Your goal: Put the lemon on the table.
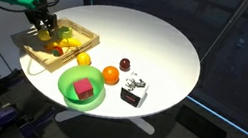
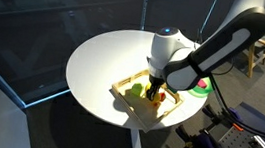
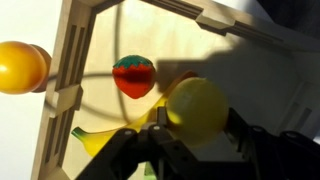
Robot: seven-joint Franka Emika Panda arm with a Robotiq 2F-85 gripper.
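Your gripper point(image 3: 195, 132) is clamped on the small yellow roundish lemon point(image 3: 198, 104), which sits within the frame of the shallow wooden tray point(image 3: 70, 60). That tray rests on the large round white table point(image 1: 159, 40), near its edge. Also inside the tray are a red strawberry-shaped toy point(image 3: 133, 76) and a long yellow banana-like piece point(image 3: 98, 140).

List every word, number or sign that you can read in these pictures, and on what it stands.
No text can be read in any view.
The small black-and-white box on the table may carry marks, but they are too small to read.
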